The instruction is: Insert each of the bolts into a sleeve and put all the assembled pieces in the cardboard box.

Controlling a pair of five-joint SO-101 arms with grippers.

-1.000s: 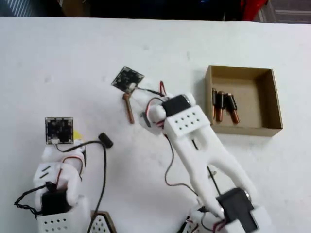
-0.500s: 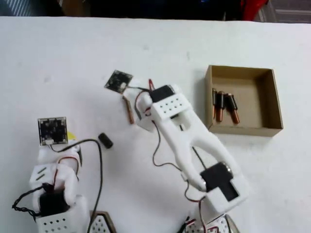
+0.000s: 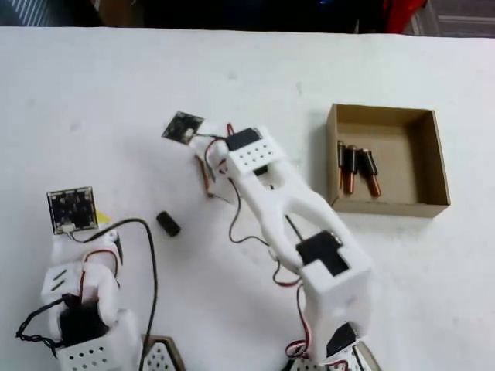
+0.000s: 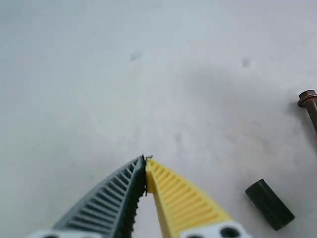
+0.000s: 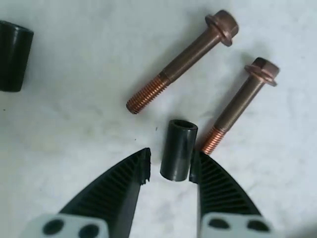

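In the right wrist view my right gripper (image 5: 171,162) is open, and a black sleeve (image 5: 178,148) lies on the table between its fingers, close to one of them. Just past the sleeve lie two copper bolts (image 5: 183,59) (image 5: 240,104), and a second black sleeve (image 5: 12,54) sits off to the side. From above, the right arm (image 3: 251,158) reaches to mid-table over a bolt (image 3: 206,179), with a sleeve (image 3: 168,223) nearer the left arm (image 3: 81,286). My left gripper (image 4: 145,161) is shut on nothing, a sleeve (image 4: 270,204) and a bolt head (image 4: 308,99) beside it.
The cardboard box (image 3: 429,166) stands at the right of the table and holds three assembled pieces (image 3: 356,170) side by side. Loose cables trail from both arms across the near table. The far edge of the white table is bare.
The right arm has swung left and lowered over the bolts. The left arm has drawn back to the left, away from the loose sleeve.
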